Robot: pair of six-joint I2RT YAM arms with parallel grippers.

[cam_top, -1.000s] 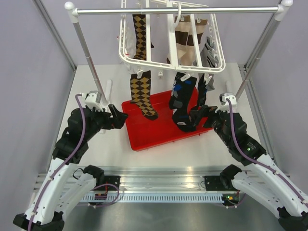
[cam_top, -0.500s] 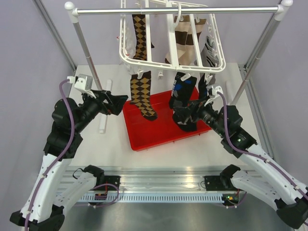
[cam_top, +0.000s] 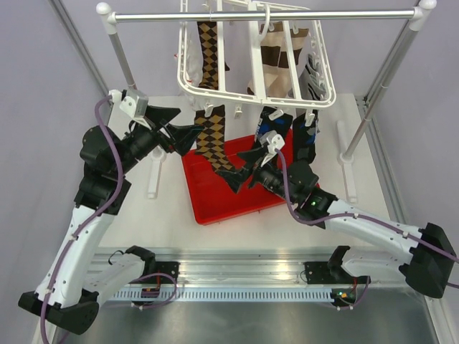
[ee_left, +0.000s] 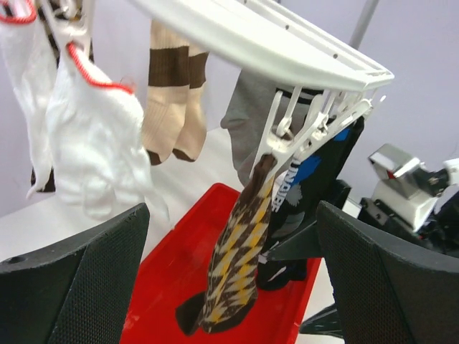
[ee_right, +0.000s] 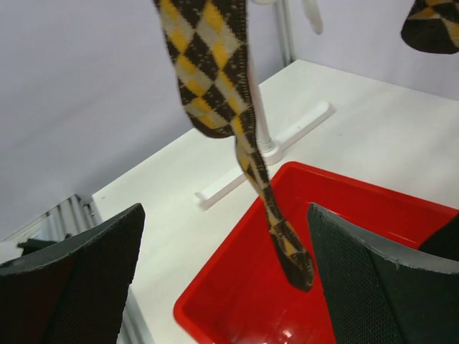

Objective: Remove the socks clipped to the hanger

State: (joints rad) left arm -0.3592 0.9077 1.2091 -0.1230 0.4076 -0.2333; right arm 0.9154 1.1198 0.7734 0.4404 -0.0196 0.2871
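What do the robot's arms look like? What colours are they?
The left arm and right arm are white tubes with chunky black joints. A thin purple cable runs along each. The left tool and right tool each have two black fingers with dotted pads, and a small silvery camera box.

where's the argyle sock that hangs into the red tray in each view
Top external: argyle sock centre, under the hanger's near edge, toe over the red tray.
Left wrist: argyle sock centre, dangling from a clip.
Right wrist: argyle sock upper centre, hanging down.
Shared landmark: the red tray beneath it.
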